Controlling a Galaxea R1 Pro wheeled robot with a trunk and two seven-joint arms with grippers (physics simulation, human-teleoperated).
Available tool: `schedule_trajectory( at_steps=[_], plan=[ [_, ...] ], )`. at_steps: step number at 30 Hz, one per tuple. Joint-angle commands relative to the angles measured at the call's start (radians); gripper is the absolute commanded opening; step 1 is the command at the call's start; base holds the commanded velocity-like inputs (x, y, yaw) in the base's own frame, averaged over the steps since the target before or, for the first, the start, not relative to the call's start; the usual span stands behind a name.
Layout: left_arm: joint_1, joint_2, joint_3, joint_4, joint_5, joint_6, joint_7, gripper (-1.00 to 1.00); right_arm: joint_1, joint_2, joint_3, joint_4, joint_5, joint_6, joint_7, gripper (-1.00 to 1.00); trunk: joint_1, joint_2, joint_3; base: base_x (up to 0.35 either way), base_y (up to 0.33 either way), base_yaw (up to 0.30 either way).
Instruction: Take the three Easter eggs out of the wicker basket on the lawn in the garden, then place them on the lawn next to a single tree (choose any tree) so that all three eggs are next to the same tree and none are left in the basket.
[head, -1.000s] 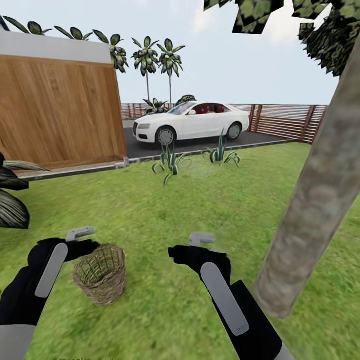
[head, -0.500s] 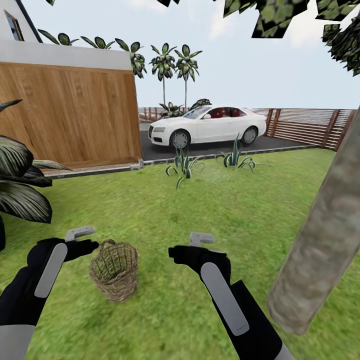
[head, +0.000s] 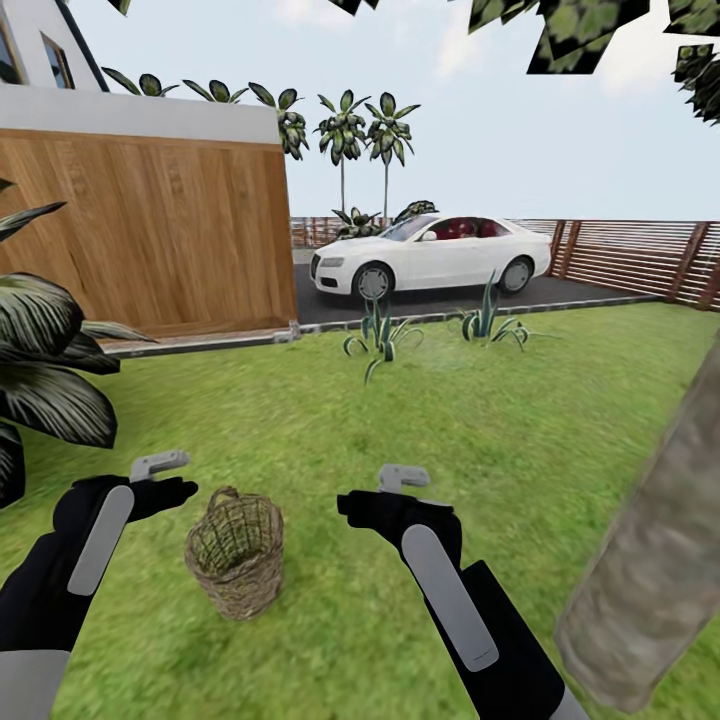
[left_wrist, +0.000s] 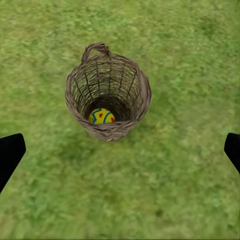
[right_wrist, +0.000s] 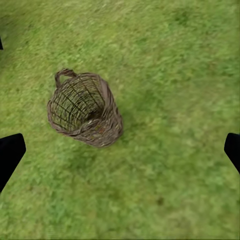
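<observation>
Since a moment ago the view has swung left, sliding the mottled tree (head: 650, 570) toward the right edge, while the released left end effector (head: 160, 466) hovers beside the twig-woven wicker basket (head: 236, 550) on the lawn (head: 450, 420), one zigzagged Easter egg (left_wrist: 101, 117) visible inside, and the right end effector (head: 403, 478), also released, waits nearby.

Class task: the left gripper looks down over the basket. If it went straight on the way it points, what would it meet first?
Probably the rim of the wicker basket, not the Easter egg inside; the left gripper is open, and depth is unclear.
</observation>
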Motion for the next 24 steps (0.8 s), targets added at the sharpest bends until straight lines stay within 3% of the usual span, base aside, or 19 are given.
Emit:
schedule_trajectory(
  at_steps=[1,11,24],
  plan=[
    [-0.001,0.000,0.000,-0.001,0.010,0.003,0.009,1.00,-0.001,0.000,0.000,-0.001,-0.009,0.002,-0.010,1.00,0.001,-0.001,-0.002,0.270,0.009,0.002],
    [-0.001,0.000,0.000,-0.001,0.010,0.003,0.009,1.00,0.000,-0.001,0.000,-0.001,-0.009,-0.016,-0.010,1.00,0.001,-0.001,0.000,0.116,0.151,-0.027],
    [-0.001,0.000,0.000,0.001,0.009,0.003,0.009,1.00,0.001,-0.004,-0.001,-0.001,-0.007,-0.018,0.047,1.00,0.001,-0.001,0.015,0.004,0.282,-0.192]
  ],
)
